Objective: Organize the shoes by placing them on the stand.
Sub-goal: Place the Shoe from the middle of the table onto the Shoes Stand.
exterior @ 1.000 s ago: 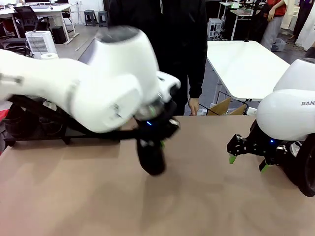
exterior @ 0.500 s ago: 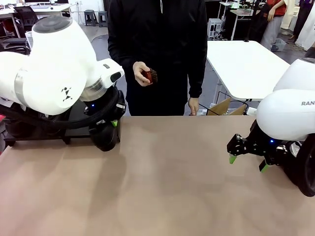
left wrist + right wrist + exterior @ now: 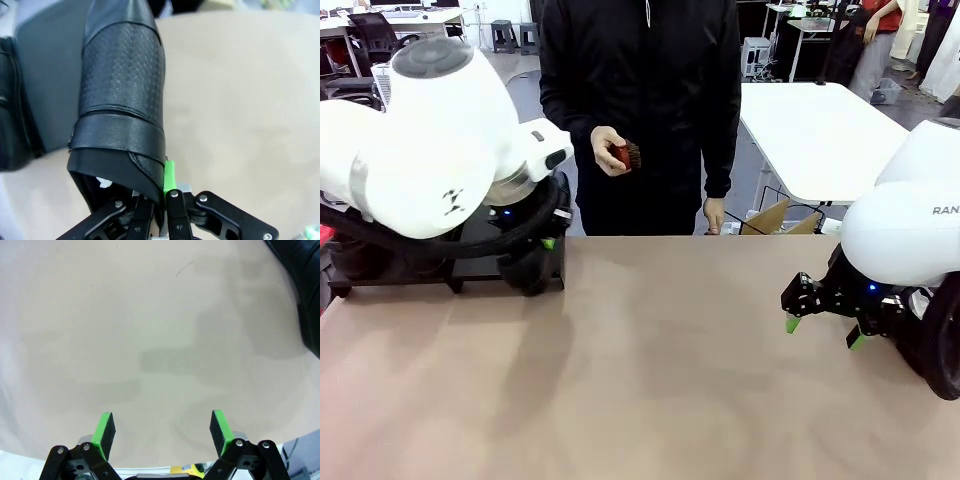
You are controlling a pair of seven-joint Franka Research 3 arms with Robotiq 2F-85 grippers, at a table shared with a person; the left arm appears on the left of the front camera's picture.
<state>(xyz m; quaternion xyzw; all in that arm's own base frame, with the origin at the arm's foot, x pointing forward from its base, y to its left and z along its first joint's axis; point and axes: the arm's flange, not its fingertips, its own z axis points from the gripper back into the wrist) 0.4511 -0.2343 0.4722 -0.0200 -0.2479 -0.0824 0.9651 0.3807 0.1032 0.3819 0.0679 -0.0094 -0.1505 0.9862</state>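
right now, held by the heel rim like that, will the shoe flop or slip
Probably stiff: the shoe holds its shape sticking out from the left gripper, which pinches only its heel rim. The glossy leather looks slippery, so that thin grip may let it swing. Set on the smooth stand, it might slide.
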